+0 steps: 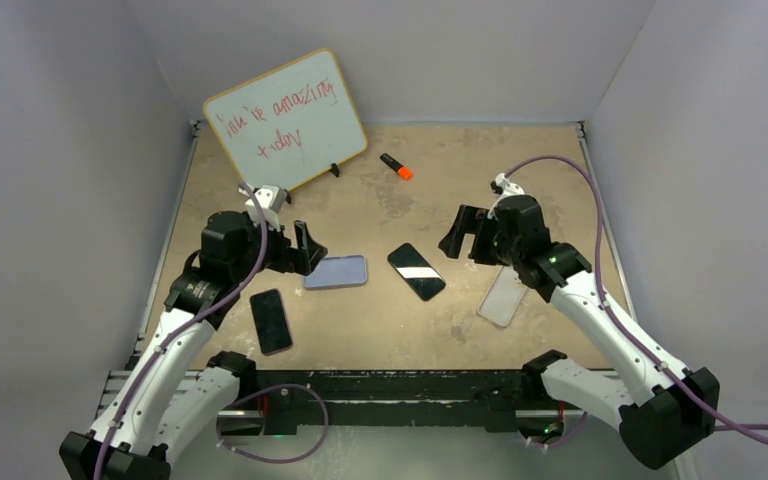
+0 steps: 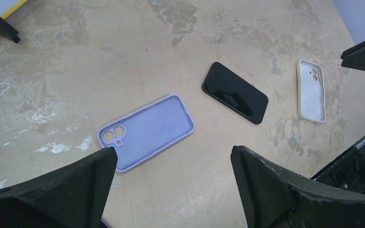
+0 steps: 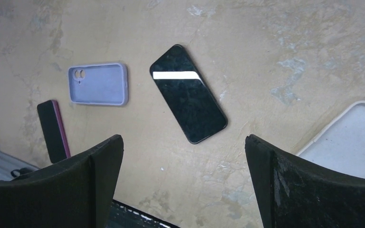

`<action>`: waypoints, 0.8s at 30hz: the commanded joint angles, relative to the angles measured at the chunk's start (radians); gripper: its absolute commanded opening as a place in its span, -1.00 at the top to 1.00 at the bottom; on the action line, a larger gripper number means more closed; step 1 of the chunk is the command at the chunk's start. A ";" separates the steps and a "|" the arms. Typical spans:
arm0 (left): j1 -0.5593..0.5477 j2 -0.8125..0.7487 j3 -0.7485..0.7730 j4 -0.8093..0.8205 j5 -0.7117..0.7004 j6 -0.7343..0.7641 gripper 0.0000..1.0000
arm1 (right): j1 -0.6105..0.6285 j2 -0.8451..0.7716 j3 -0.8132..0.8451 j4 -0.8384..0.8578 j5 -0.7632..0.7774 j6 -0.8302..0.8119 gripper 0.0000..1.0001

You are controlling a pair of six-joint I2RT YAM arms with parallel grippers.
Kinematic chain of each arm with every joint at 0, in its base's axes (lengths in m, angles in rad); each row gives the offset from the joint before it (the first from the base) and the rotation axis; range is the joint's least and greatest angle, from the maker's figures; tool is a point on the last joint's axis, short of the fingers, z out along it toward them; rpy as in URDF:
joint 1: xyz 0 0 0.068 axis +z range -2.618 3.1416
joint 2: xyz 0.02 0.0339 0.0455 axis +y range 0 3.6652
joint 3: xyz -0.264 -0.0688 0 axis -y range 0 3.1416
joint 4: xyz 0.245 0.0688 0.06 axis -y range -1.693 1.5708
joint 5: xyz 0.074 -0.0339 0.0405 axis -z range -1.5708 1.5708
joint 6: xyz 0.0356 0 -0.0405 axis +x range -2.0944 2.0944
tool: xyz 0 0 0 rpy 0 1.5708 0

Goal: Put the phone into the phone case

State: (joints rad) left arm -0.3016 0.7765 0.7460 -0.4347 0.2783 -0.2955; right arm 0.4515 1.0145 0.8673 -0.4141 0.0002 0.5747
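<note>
A black phone [image 1: 417,271] [image 2: 235,92] [image 3: 188,93] lies screen up in the middle of the table. To its left lies a lavender phone case [image 1: 336,271] [image 2: 146,131] [image 3: 98,84], hollow side up. A whitish case [image 1: 503,296] [image 2: 311,90] [image 3: 356,142] lies to the phone's right, partly under the right arm. My left gripper [image 1: 305,248] [image 2: 173,154] hovers open just left of the lavender case, holding nothing. My right gripper [image 1: 465,232] [image 3: 184,142] hovers open to the right of the black phone, also holding nothing.
A second dark phone with a magenta edge [image 1: 271,320] [image 3: 53,129] lies at the near left. A whiteboard [image 1: 285,120] leans at the back left, with an orange marker [image 1: 396,166] beside it. White walls close in three sides of the table.
</note>
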 commanded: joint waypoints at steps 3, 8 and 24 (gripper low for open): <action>-0.001 -0.021 0.011 0.005 -0.051 0.000 -0.92 | 0.012 -0.031 -0.038 0.125 -0.172 -0.075 -0.98; -0.001 -0.039 0.018 -0.007 -0.099 0.001 -0.91 | 0.078 0.051 -0.004 0.092 -0.053 -0.120 -0.98; 0.001 -0.060 0.026 -0.026 -0.156 -0.002 -0.91 | 0.266 0.349 0.006 0.255 0.122 -0.326 -0.94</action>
State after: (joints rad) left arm -0.3016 0.7303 0.7460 -0.4633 0.1436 -0.2958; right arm 0.6979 1.3376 0.8429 -0.2279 0.0631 0.3309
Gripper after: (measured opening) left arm 0.957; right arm 0.972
